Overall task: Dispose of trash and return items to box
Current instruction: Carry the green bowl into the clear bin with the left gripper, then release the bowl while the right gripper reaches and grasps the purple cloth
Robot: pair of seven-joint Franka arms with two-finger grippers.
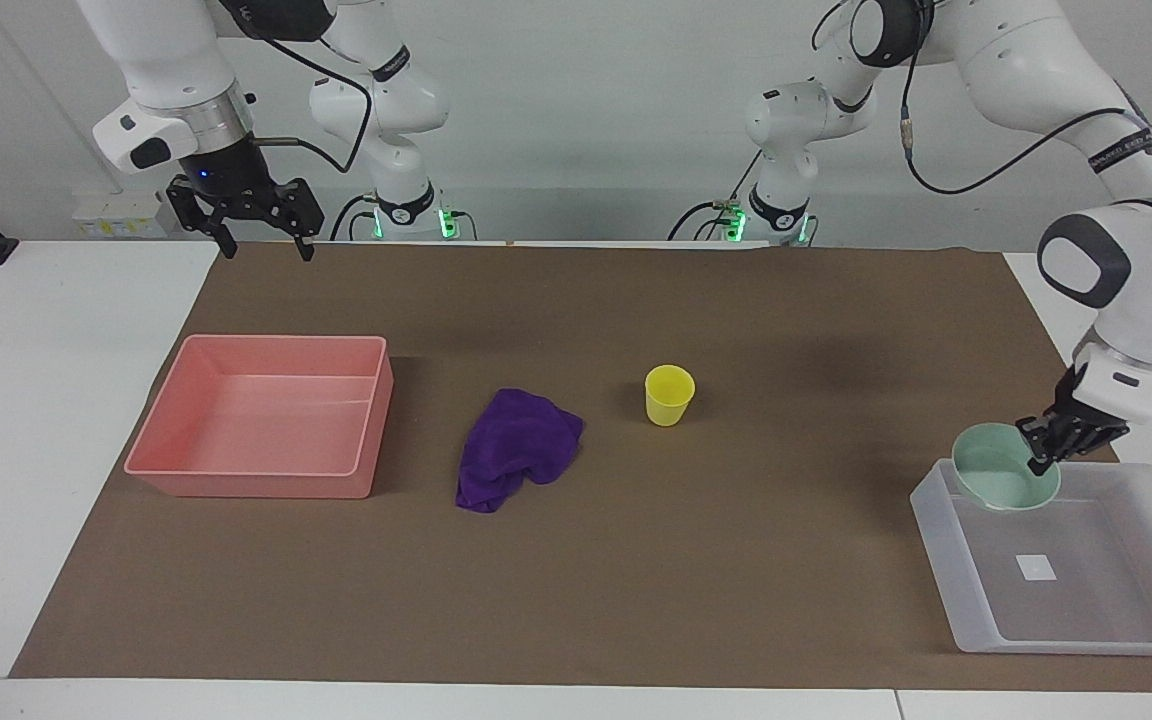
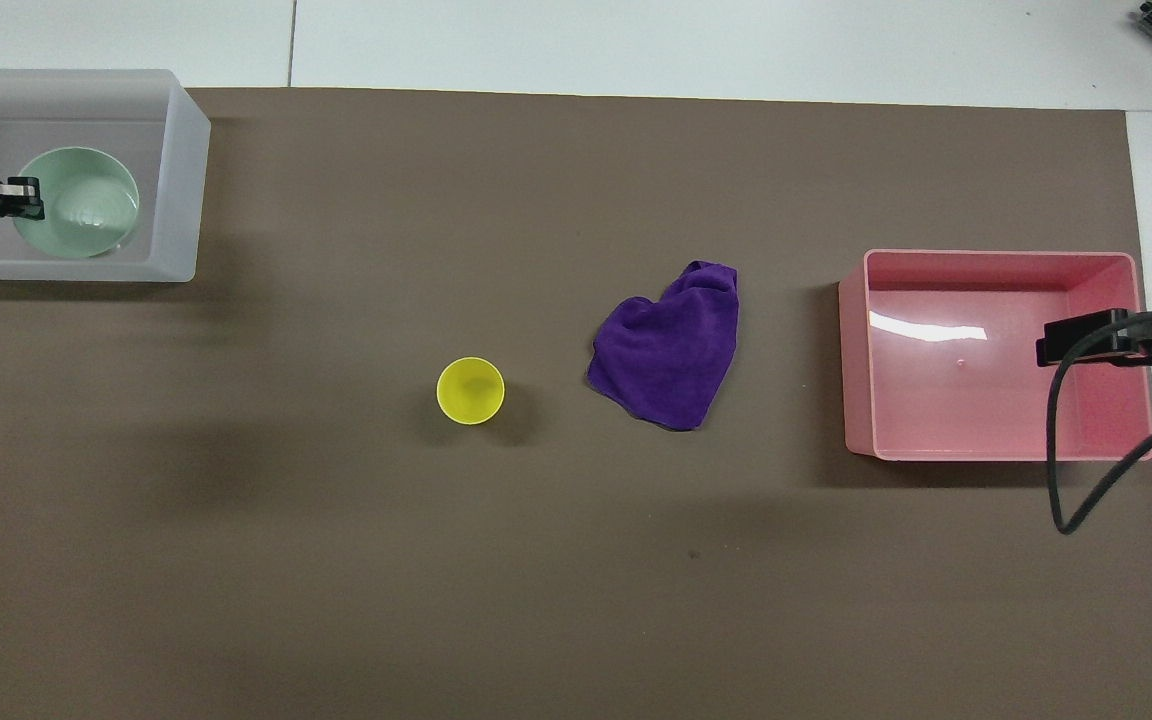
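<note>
My left gripper [image 1: 1041, 455] is shut on the rim of the mint-green bowl [image 1: 996, 480] and holds it tilted over the translucent box [image 1: 936, 545], at the box's end nearer the robots. In the overhead view the bowl [image 2: 81, 200] covers the white mark on the floor of the box [image 2: 181, 170], with the left gripper [image 2: 24, 198] at its rim. The yellow cup [image 1: 669, 393] [image 2: 470, 390] stands upright mid-table. The purple cloth [image 1: 516, 448] [image 2: 671, 350] lies crumpled between the cup and the pink tray. My right gripper [image 1: 261, 245] is open and empty, and waits raised over the pink tray.
A pink rectangular tray [image 1: 256, 480] [image 2: 861, 350] with nothing in it sits toward the right arm's end of the table. A brown mat [image 1: 636, 580] covers the table's middle. The right arm's wrist and cable [image 2: 1086, 335] overhang the pink tray in the overhead view.
</note>
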